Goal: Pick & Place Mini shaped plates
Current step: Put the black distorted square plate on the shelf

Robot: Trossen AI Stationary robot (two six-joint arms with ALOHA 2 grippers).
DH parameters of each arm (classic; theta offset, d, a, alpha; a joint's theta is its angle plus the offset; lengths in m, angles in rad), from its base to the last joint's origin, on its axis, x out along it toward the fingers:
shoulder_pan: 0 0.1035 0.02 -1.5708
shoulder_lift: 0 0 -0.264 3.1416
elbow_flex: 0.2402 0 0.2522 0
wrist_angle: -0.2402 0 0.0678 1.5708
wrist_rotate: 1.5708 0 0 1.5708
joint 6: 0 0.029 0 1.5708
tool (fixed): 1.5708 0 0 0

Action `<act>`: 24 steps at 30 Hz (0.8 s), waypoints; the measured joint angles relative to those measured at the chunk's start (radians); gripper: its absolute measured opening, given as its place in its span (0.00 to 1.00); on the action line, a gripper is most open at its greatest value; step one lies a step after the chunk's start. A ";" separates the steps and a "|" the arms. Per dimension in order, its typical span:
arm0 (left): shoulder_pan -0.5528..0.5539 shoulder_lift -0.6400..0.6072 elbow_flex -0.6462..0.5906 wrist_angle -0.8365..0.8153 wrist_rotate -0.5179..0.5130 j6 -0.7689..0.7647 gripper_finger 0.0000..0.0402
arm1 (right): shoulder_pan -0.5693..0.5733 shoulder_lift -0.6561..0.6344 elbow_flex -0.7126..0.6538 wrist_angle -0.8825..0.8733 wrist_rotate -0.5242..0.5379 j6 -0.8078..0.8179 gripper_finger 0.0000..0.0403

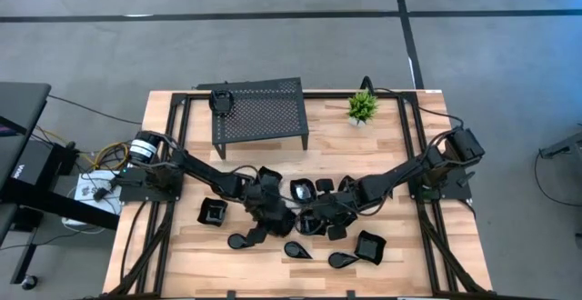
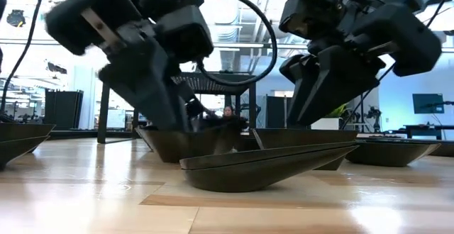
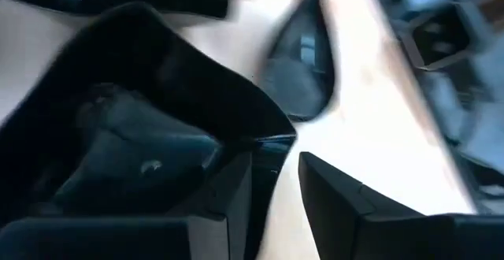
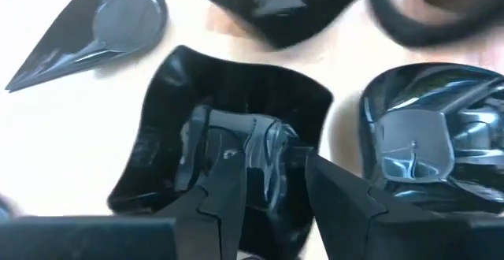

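Left gripper (image 3: 276, 177) low at worktop centre, fingers slightly parted astride the rim of a wavy-edged square plate (image 3: 134, 126). Right gripper (image 4: 272, 185) just beside it, likewise straddling another square plate (image 4: 236, 110). Remaining mini plates (image 1: 212, 213) scattered toward the near edge.

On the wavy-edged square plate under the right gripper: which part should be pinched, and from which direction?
Probably the raised rim of the square plate, from above: the plate lies flat, so only its upturned edge offers a grip, one finger inside and one outside. The right gripper is open over the rim nearest the round plate, which crowds that side.
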 joint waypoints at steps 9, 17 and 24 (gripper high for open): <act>-0.032 -0.110 0.000 -0.007 -0.012 0.001 0.27 | 0.001 0.000 0.000 0.000 0.001 0.000 0.32; -0.005 -0.247 0.001 -0.008 -0.386 0.278 0.27 | -0.004 0.000 0.011 -0.004 0.002 0.000 0.31; -0.012 -0.203 -0.012 -0.041 -0.219 0.090 0.26 | -0.004 0.000 0.048 -0.007 0.003 -0.001 0.31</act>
